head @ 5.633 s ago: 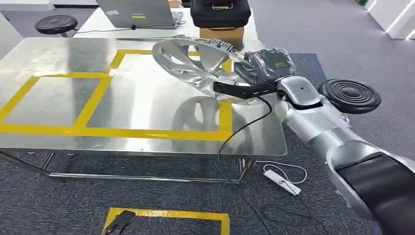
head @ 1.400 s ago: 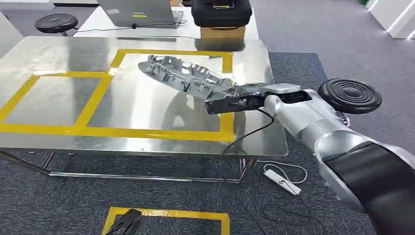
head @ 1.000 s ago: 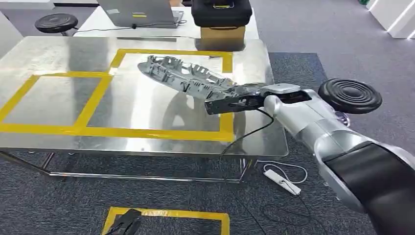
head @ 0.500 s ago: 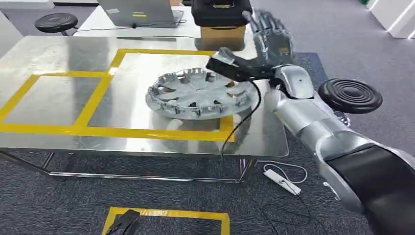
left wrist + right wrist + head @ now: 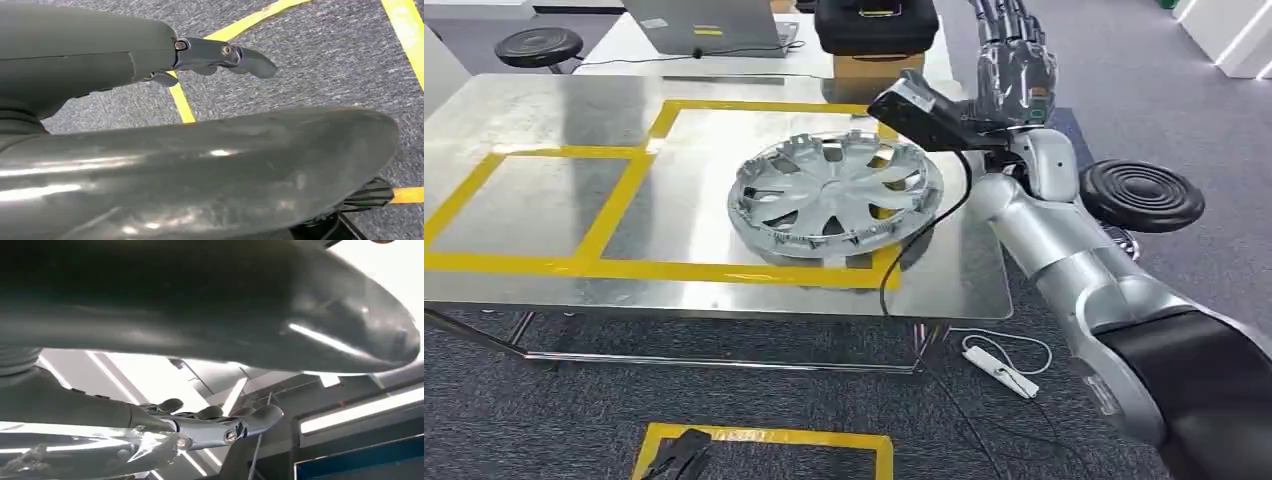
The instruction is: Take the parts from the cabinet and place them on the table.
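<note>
The round silver plastic wheel cover (image 5: 836, 197) lies flat on the shiny metal tabletop (image 5: 544, 200), overlapping the yellow tape square (image 5: 764, 108). The right robot hand (image 5: 1014, 60) hovers above and beside the cover, fingers spread, holding nothing.

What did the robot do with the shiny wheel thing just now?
The right robot hand let go of the hubcap, which it had held tilted over the table. The hubcap now lies flat across the right edge of the yellow tape square, and the hand has lifted up and away, fingers spread. Table, laptop and stools stayed put.
</note>
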